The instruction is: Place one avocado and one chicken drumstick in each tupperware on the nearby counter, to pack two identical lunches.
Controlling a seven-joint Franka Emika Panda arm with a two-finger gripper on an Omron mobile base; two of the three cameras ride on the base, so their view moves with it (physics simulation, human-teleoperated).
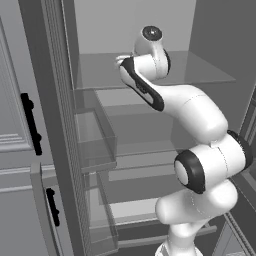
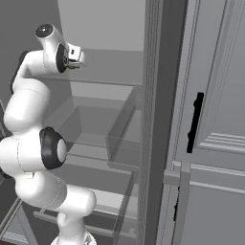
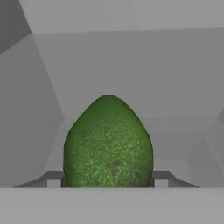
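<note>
White robot arm rises at left, reaching into open grey fridge. Gripper [image 2: 76, 61] at upper glass shelf [image 2: 110, 76]; small green object between fingers. Door with black handle [image 2: 194, 123] at right.

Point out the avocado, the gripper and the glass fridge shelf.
avocado [image 3: 108, 142]: hand view, middle of its green skin.
gripper [image 3: 107, 178]: hand view, midway between the fingertips.
glass fridge shelf [image 1: 200, 70]: left base view, bare right part.

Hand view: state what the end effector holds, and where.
The avocado, green here, sits between the fingertips at its wide lower sides; a firm hold cannot be confirmed.
</note>
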